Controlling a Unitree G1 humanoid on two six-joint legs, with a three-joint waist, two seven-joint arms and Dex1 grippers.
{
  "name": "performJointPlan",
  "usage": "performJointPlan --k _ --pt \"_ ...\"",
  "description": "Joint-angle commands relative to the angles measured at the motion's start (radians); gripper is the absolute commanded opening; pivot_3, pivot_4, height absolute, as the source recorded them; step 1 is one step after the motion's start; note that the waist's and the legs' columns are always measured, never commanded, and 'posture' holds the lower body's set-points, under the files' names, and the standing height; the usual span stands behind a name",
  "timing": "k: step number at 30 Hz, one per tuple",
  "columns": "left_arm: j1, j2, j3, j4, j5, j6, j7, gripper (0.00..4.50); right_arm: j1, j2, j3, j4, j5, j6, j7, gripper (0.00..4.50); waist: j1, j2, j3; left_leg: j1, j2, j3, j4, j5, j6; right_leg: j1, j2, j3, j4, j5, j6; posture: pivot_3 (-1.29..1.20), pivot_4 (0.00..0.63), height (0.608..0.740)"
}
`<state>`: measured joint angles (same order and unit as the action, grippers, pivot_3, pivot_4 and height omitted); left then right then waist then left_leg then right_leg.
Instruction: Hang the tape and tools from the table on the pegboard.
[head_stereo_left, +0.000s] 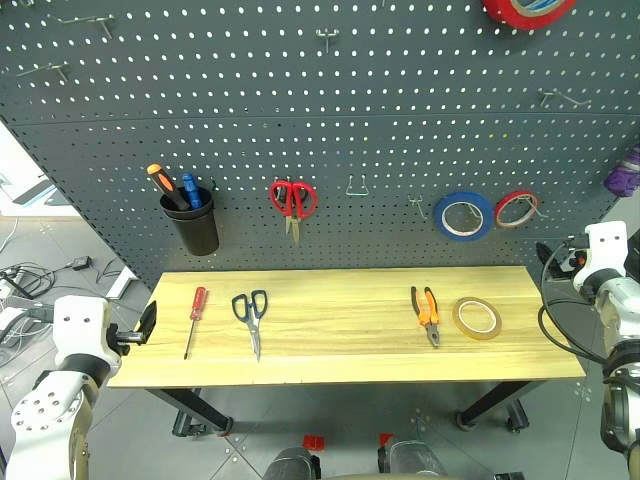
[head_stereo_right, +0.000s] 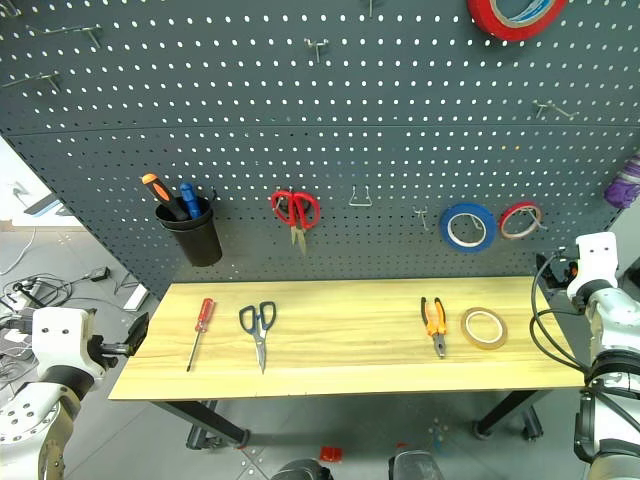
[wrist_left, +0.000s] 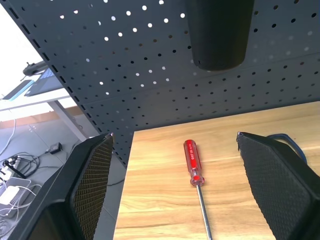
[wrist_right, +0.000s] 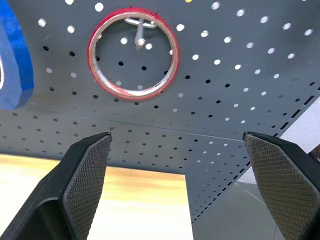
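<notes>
On the table (head_stereo_left: 340, 350) the screwdriver (head_stereo_left: 195, 318), scissors (head_stereo_left: 251, 315), pliers (head_stereo_left: 427, 312) and tape (head_stereo_left: 477, 318) lie left to right below the pegboard (head_stereo_left: 300, 120), while the left gripper (wrist_left: 172, 190) and right gripper (wrist_right: 175, 185) hang spread wide, empty.

The table (head_stereo_left: 340, 330) has a light wood-grain top with a smooth, faintly satin face, on black metal legs. Behind it the pegboard (head_stereo_left: 300, 110) is matt dark grey sheet, punched with holes, carrying thin bare-metal hooks. The screwdriver (wrist_left: 192, 165) has a glossy translucent red plastic handle and a bright steel shaft. The scissors (head_stereo_left: 251, 312) show polished metal blades and dark blue plastic grips; the pliers (head_stereo_left: 427, 312) wear orange-and-black sleeves (rubber or plastic, hard to tell). The tape (head_stereo_left: 477, 318) is glossy, see-through amber. The cup (head_stereo_left: 192, 222) looks like matt black plastic. Left fingers (wrist_left: 92, 185) and right fingers (wrist_right: 87, 180) have finely knurled matt black pads.
</notes>
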<state>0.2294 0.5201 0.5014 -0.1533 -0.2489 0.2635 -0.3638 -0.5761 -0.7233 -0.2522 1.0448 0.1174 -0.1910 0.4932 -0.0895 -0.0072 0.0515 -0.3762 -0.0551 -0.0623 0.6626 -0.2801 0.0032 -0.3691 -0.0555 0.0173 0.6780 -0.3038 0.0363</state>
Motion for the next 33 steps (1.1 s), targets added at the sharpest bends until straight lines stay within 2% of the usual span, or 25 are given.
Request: performJointPlan --k 1,6,9,13,15,19,21,27,29,31,33 --pt "-0.008 -0.010 0.025 -0.070 -0.046 0.027 0.002 4.13 -0.003 0.003 0.004 -0.053 0.003 -0.017 0.031 4.50 0.000 0.000 0.000 0.000 0.000 0.000 0.000 0.000 0.000 0.000 0.000 0.000 0.000 0.000 0.000 -0.15 0.049 0.740" --pt "-0.011 -0.045 0.023 -0.130 -0.106 0.117 0.027 4.13 0.063 0.027 0.013 -0.177 0.016 0.036 0.074 4.50 0.000 0.000 0.002 0.000 0.000 0.000 0.000 0.000 0.000 0.000 0.000 0.000 0.000 0.000 0.000 -0.17 0.076 0.740" --pt "-0.007 -0.049 -0.015 -0.175 -0.101 0.139 0.022 4.13 0.130 0.040 0.024 -0.324 0.040 0.119 0.122 4.50 -0.001 0.002 0.008 0.000 0.001 0.000 0.000 0.000 0.000 0.000 0.000 0.000 0.000 0.000 0.000 -0.20 0.092 0.740" --pt "0.012 -0.037 -0.108 -0.195 -0.026 0.094 -0.004 4.13 0.239 0.038 0.055 -0.603 0.067 0.295 0.169 4.50 -0.001 0.006 0.020 0.000 0.001 0.001 0.000 0.000 0.001 0.000 0.000 0.000 0.000 0.000 0.000 -0.22 0.105 0.740" --pt "0.010 -0.019 -0.148 -0.200 -0.007 0.135 -0.008 4.13 0.285 0.032 0.070 -0.713 0.072 0.348 0.193 4.50 -0.002 0.007 0.028 0.000 0.001 0.001 0.000 0.000 0.001 0.000 0.000 0.001 0.000 0.000 0.000 -0.24 0.120 0.740" --pt "-0.020 0.057 -0.256 -0.228 -0.018 0.128 -0.151 4.13 0.358 0.013 0.102 -0.882 0.074 0.449 0.232 4.50 -0.004 0.008 0.047 0.001 0.002 0.001 0.000 0.000 0.001 0.001 0.000 0.000 0.001 0.000 0.000 -0.27 0.159 0.740" --pt "-0.055 0.085 -0.335 -0.273 -0.038 0.127 -0.229 4.13 0.382 -0.006 0.153 -0.927 0.028 0.481 0.247 4.50 -0.004 0.007 0.069 0.002 0.002 0.002 0.001 0.000 0.001 0.001 0.000 0.000 0.001 0.000 0.000 -0.28 0.181 0.740" --pt "-0.188 0.150 -0.506 -0.312 -0.004 0.121 -0.359 4.13 0.348 0.029 0.247 -0.949 -0.033 0.631 0.192 4.50 -0.024 0.001 0.131 0.001 0.005 0.006 0.002 0.001 0.002 0.000 0.001 0.001 0.001 0.002 -0.003 -0.32 0.250 0.740" --pt "-0.221 0.165 -0.547 -0.308 -0.007 0.128 -0.397 4.13 0.315 0.050 0.276 -0.916 -0.058 0.692 0.163 4.50 -0.035 0.002 0.148 -0.002 0.007 0.008 0.002 0.001 0.002 -0.003 0.002 0.001 0.001 0.003 -0.005 -0.33 0.257 0.740" --pt "-0.252 0.185 -0.588 -0.306 -0.044 0.175 -0.461 4.13 0.253 0.053 0.355 -0.857 -0.114 0.780 0.168 4.50 -0.057 0.002 0.166 -0.004 0.008 0.008 0.002 0.001 0.002 -0.006 0.002 0.001 0.001 0.003 -0.005 -0.34 0.290 0.740" --pt "-0.292 0.202 -0.643 -0.278 -0.013 0.158 -0.502 4.13 0.182 0.085 0.378 -0.763 -0.130 0.775 0.155 4.50 -0.072 -0.001 0.187 -0.004 0.009 0.009 0.002 0.001 0.002 -0.006 0.003 0.001 0.001 0.003 -0.005 -0.33 0.306 0.740"
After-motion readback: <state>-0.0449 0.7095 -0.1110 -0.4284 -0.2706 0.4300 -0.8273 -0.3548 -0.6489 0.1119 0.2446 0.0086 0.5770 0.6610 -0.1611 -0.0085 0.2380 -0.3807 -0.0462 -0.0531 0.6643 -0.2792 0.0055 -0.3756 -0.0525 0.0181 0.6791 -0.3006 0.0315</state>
